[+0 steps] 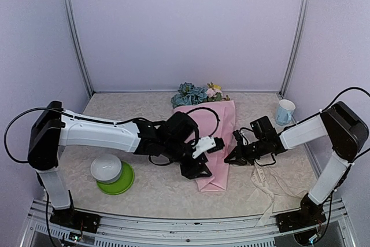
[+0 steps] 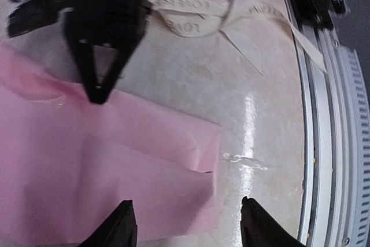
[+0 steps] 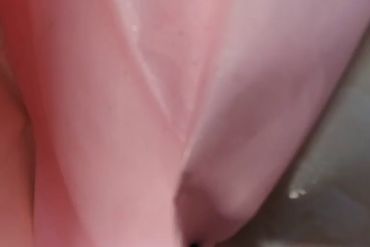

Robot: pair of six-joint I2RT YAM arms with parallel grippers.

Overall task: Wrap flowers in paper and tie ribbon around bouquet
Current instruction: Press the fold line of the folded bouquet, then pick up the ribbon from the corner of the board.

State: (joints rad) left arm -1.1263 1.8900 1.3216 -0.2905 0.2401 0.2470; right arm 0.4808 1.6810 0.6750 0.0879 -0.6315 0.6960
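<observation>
- One bouquet [image 1: 215, 160] lies far-to-near; left jaws apart over it, right jaws together at its edge
- We judge the ribbon [image 2: 188, 26] nearer our right arm

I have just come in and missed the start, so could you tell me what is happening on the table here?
Two robot arms are wrapping the flowers in the paper; their heads show at the sheet's far end. The right gripper is shut, apparently pinching a fold of it, while the left gripper hangs open over its near corner. The ribbon lies loose on the table, not yet tied.
</observation>
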